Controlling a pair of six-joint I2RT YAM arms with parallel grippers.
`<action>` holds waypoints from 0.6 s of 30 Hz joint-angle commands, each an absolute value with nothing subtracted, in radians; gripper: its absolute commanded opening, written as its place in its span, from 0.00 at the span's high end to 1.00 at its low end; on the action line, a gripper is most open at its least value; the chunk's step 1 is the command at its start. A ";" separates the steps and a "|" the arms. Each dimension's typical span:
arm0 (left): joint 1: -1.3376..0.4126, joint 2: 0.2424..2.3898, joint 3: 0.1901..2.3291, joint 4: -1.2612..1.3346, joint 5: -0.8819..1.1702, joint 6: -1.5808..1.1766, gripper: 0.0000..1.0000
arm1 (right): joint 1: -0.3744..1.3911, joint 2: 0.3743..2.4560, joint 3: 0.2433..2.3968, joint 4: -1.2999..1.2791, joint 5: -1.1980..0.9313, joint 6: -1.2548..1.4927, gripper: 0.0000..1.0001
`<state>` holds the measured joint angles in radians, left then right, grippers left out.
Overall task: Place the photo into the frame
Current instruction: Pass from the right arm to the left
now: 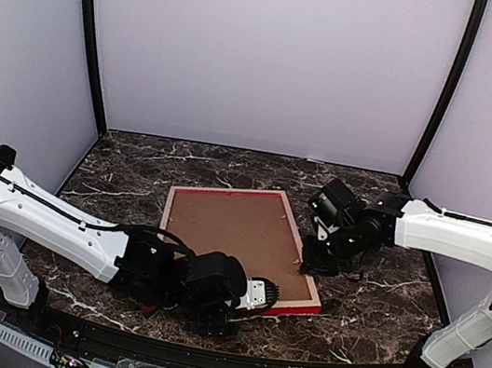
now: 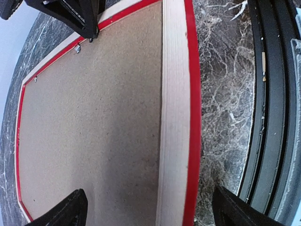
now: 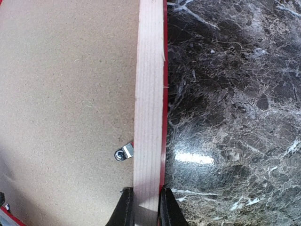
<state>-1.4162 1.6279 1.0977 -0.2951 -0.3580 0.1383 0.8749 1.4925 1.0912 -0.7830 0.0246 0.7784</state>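
The frame (image 1: pixel 226 190) lies face down on the marble table, pale wood back up with red showing along its edges. A brown backing board (image 1: pixel 238 230) fills it, and the photo is hidden. My right gripper (image 1: pixel 311 266) is shut on the frame's right rail (image 3: pixel 149 94), one finger on each side of the wood (image 3: pixel 146 207). My left gripper (image 1: pixel 270 294) hovers open over the middle of the near rail. Its two fingers stand wide apart (image 2: pixel 150 209), one over the board and one over the marble, touching neither side of the rail (image 2: pixel 176 117).
A small metal retaining tab (image 3: pixel 124 152) sits on the board beside the right rail. The dark marble table (image 1: pixel 379 291) extends to the right of the frame. A black raised lip (image 2: pixel 268 117) runs along the table's near edge, close to my left gripper.
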 commanded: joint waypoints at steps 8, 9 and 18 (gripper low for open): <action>-1.489 1.695 1.174 -0.379 -0.663 0.241 0.16 | 0.871 1.426 1.168 -0.771 -0.083 0.762 1.00; -1.497 1.698 1.180 -0.382 -0.693 0.243 0.18 | 0.871 1.426 1.163 -0.768 -0.089 0.762 1.00; -1.520 1.691 1.186 -0.362 -0.780 0.297 0.49 | 0.871 1.420 1.169 -0.775 -0.100 0.754 1.00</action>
